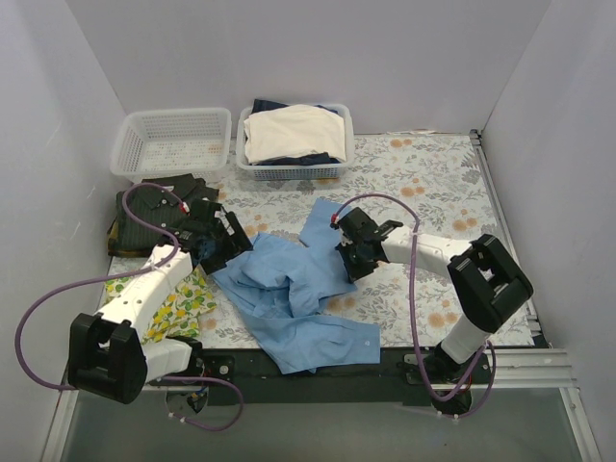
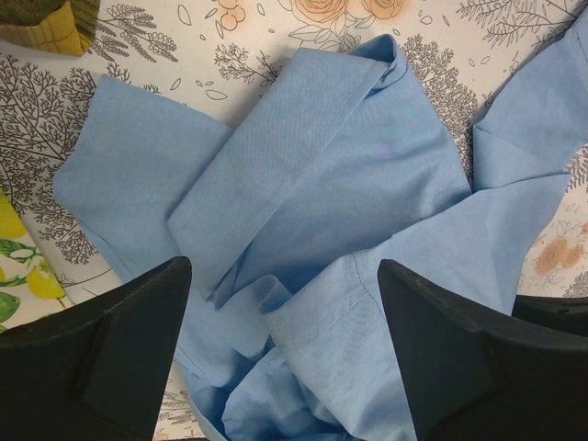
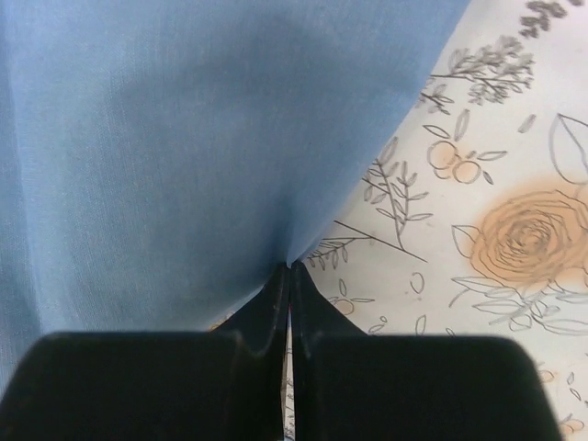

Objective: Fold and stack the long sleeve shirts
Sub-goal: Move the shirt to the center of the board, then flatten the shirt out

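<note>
**Fig.** Robot lab test cell, top view. We read this as a lab, not a home: plain white panel walls (image 1: pixel 318 58) box in the bench on three sides, w/ aluminium framing (image 1: pixel 496 207) along its right edge. The left arm (image 1: pixel 144 289) and right arm (image 1: pixel 433 250) are bolted to a black base plate (image 1: pixel 385 364) at the near edge, trailing loose purple cables (image 1: pixel 412 289). Homely items are few: a floral tablecloth (image 1: pixel 433 173), two white plastic baskets (image 1: pixel 130 159), and clothes (e.g. a light blue shirt (image 1: pixel 289 289)).
</note>
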